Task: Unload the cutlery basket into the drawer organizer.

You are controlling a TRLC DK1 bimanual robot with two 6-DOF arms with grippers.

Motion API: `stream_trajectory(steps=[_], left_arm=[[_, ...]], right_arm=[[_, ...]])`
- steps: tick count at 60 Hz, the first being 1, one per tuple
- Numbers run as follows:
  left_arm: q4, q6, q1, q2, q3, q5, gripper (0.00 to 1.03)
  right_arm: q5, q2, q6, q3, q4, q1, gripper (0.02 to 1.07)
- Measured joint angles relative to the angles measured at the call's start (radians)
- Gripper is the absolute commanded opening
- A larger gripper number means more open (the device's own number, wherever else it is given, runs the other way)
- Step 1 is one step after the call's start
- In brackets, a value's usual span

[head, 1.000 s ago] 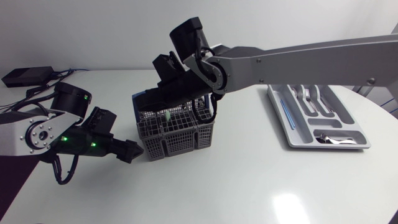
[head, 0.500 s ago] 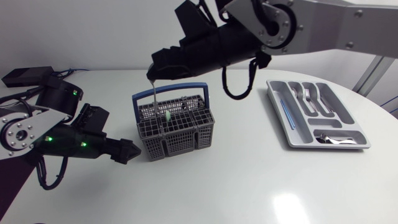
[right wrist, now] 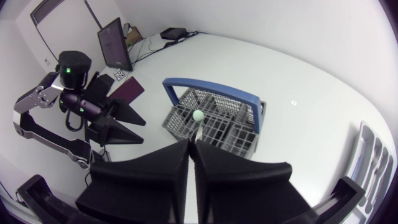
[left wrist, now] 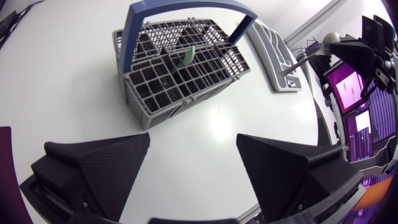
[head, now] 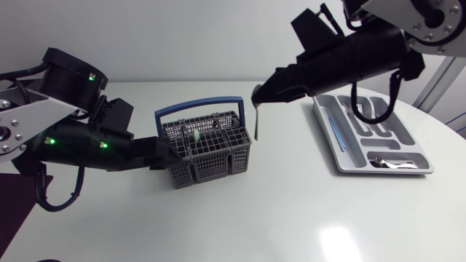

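Metal utensil (head: 257, 120) in right gripper (head: 256, 93) now clear of basket (head: 211, 164), nearer organizer (head: 337, 156)

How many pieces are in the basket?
1: a green-tipped piece standing near the middle of the basket. Shorter ones may hide in its cells. The right gripper holds a metal utensil outside it.

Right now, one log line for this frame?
right gripper: shut on utensil, in air between basket and organizer | left gripper: open beside basket

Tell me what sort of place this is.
Probably a robotics lab staging a kitchen chore: a robot's left arm and right arm at a white table, a cutlery basket, a drawer organizer, the right claw holding a piece of cutlery.
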Motion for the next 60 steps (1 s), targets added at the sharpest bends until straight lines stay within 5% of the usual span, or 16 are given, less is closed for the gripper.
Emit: stream_trajectory(steps=[19,36,60], left_arm=[[0.109,-0.046,-0.087,0.032,0.001,-0.068,0.98],[0.204,-0.046,-0.124,0.101,0.027,-0.121,0.98],[0.305,-0.045,-0.137,0.153,0.028,-0.173,0.98]], right_arm=[[0.078,-0.127,-0.179,-0.109,-0.136,-0.202,0.08],[0.147,-0.165,-0.431,-0.187,-0.175,-0.538,0.08],[0.279,0.053,-0.67,-0.283,0.072,-0.809,0.08]])
